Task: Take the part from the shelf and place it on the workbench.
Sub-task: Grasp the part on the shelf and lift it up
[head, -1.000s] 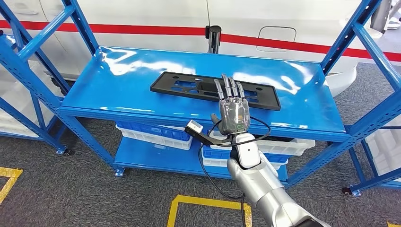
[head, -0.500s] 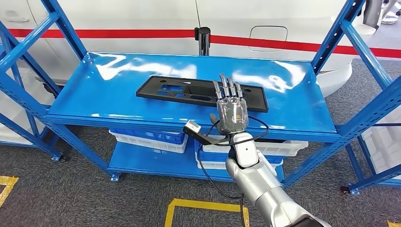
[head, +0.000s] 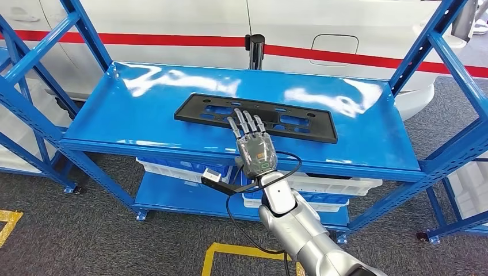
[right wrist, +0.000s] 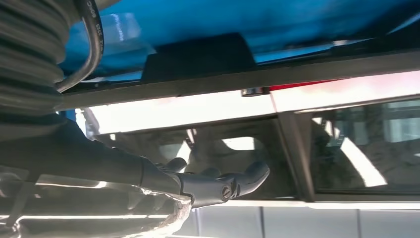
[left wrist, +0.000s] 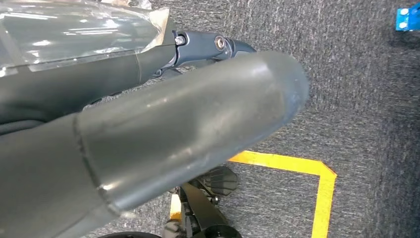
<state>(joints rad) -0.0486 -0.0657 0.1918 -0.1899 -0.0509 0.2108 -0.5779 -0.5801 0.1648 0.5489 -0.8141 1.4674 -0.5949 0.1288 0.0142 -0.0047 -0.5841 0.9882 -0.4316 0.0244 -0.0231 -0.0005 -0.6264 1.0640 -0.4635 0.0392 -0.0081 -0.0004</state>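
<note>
The part [head: 290, 122] is a long, flat black plate with cut-outs, lying across the middle of the blue shelf's top board [head: 144, 109]. My right hand [head: 253, 150] reaches over the board's front edge with its fingers stretched out and apart. Its fingertips lie over the plate's near edge, left of the plate's middle, and it holds nothing. In the right wrist view the dark fingers [right wrist: 223, 184] point forward, empty. My left hand [left wrist: 163, 129] hangs over the grey carpet, thumb and fingers apart with nothing in them.
Blue uprights [head: 34, 98] and diagonal braces frame the shelf on both sides. White bins [head: 178, 169] stand on the lower board. Behind the shelf are a white car, a red barrier belt and a black post [head: 255, 49]. Yellow tape [head: 241, 249] marks the carpet.
The camera has shifted a little. My right hand has moved left along the plate, from right of its middle to left of it, still with its fingers spread.
</note>
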